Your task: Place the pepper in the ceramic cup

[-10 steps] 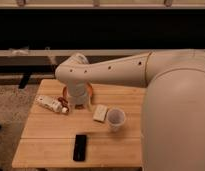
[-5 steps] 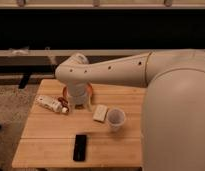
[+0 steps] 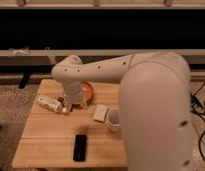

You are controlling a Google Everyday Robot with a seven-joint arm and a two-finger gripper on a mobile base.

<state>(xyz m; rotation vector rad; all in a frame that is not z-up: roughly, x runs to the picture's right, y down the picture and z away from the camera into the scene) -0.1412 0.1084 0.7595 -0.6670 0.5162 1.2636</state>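
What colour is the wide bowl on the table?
The bowl is orange, camera view; the gripper hangs just beside it.

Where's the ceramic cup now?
In camera view, the ceramic cup stands right of the pale block; the gripper hangs farther left, by the orange bowl.

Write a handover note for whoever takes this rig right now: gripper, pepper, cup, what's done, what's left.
Gripper: open, empty, well above the table at the near edge of the orange bowl.
Pepper: on the table beside the lying white bottle, just camera-left of the gripper.
Ceramic cup: upright, camera-right, close to the arm.
Done: approach only; pepper not grasped.
Left: grasp the pepper, carry it to the cup, release inside.
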